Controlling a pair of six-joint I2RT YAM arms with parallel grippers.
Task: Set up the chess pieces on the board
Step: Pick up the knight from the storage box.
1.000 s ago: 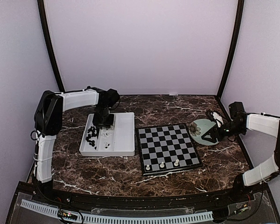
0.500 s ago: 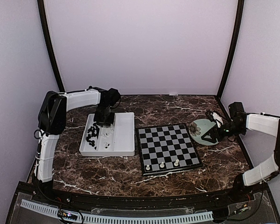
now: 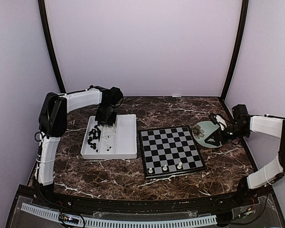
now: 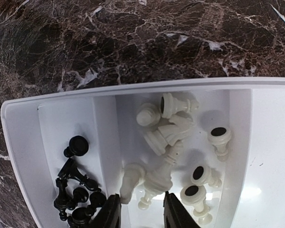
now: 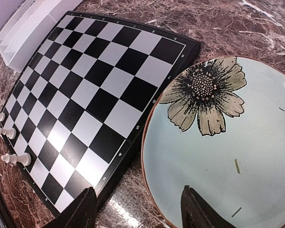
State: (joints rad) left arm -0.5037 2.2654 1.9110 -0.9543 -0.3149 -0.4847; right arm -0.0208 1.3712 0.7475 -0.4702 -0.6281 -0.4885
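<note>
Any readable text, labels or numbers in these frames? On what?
Board: small white coordinate marks along the rim, too small to read.
Plate: a flower print only, no text.
Tray: no text.
Nothing else legible in any view.

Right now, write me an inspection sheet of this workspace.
Surface: dark marble table.
Job's things: board lies flat, three white pieces upright on its near row; other white pieces and black pieces sit in separate compartments of the tray.
Clutter: flowered plate beside the board's right edge.
Claws: left claw open over the tray's white pieces; right claw open over the plate's rim.
Cables: wire loop beside the left arm.
Surroundings: pale walls, nothing else seen.
</note>
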